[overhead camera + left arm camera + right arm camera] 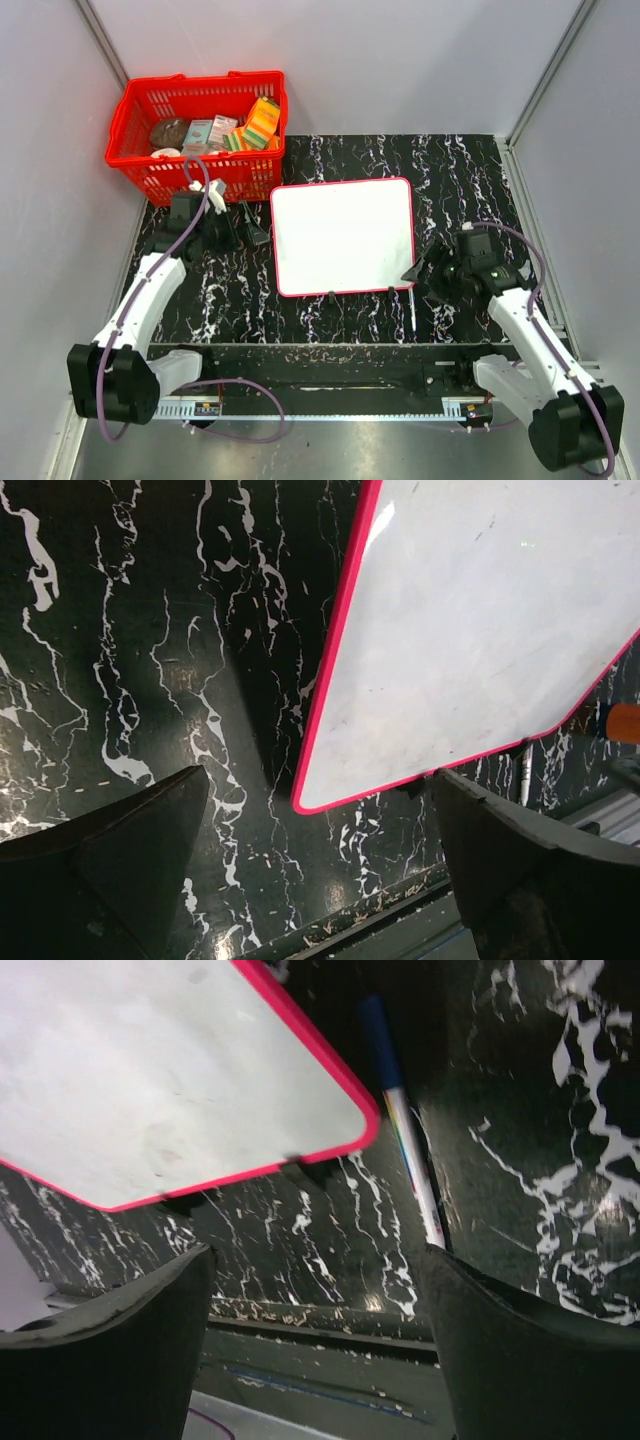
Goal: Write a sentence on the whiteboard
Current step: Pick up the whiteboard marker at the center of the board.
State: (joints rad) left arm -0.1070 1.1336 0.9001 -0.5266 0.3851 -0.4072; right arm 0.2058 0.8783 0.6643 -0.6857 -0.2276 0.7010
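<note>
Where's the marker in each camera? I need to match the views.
Top external: the marker lies just off the whiteboard's near right corner.
Left wrist: probably the pale sliver past that corner; I cannot be sure.
Right wrist: upper centre, beside that corner.
Shared landmark: the whiteboard's red frame.

A: How is the scene lit?
B: Bright, even light is cast from above; sheen is seen on the glossy desk [230, 695].
A: Shadows?
B: A soft one is thrown beside the whiteboard [480, 630], at its left edge.
</note>
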